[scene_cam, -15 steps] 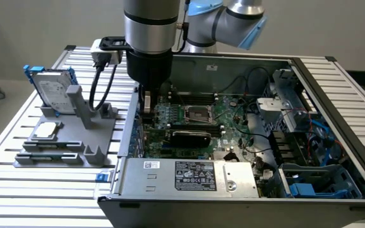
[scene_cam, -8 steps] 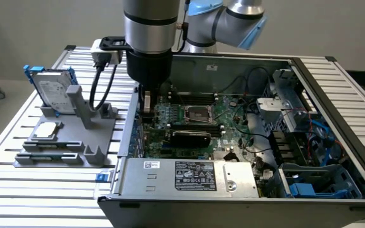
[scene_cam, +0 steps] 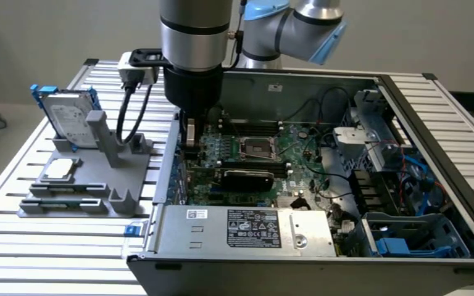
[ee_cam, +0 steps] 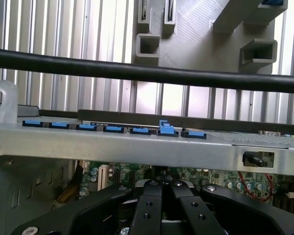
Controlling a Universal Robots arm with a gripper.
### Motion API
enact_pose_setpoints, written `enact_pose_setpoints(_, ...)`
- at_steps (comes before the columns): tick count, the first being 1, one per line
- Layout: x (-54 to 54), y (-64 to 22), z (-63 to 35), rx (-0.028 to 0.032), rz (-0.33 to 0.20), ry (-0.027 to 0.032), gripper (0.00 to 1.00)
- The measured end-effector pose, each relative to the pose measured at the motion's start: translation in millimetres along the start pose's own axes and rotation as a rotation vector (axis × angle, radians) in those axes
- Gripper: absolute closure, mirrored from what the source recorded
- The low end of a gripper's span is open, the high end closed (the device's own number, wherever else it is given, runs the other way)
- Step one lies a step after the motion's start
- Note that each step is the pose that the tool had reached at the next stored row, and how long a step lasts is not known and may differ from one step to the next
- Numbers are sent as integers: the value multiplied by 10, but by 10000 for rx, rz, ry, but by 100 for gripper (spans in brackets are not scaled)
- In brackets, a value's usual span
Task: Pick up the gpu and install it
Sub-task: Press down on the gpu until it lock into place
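Shows the tool [scene_cam: 191, 139] low inside the open computer case [scene_cam: 434, 154], close by the case wall on the exterior view's left and just above the green motherboard [scene_cam: 303, 157]. In the wrist view, shows the tool [ee_cam: 164, 185] with its fingers [ee_cam: 149, 205] drawn narrow, almost meeting at the tips. Cannot tell whether something thin sits between them. Places the gpu [scene_cam: 245, 179] on the motherboard, apparently upright in a slot, black cover facing the camera, a little nearer to the camera than the tool and apart from it. Finds on the bench [scene_cam: 23, 240], beside the case, a grey holder [scene_cam: 72, 200] with the hard drive [scene_cam: 68, 120] in its blue frame standing upright and a small silver module [scene_cam: 60, 168] lying flat. Sees over the case wall, from the wrist, a row of blue clips [ee_cam: 112, 129].
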State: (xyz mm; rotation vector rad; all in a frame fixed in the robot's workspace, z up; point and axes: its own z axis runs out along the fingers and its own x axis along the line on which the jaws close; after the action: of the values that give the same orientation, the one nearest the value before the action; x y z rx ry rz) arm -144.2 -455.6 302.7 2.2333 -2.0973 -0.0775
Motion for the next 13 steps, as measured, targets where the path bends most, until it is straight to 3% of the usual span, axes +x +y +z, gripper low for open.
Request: enact_pose_setpoints(13,-26,20,5,0,13,-25,89)
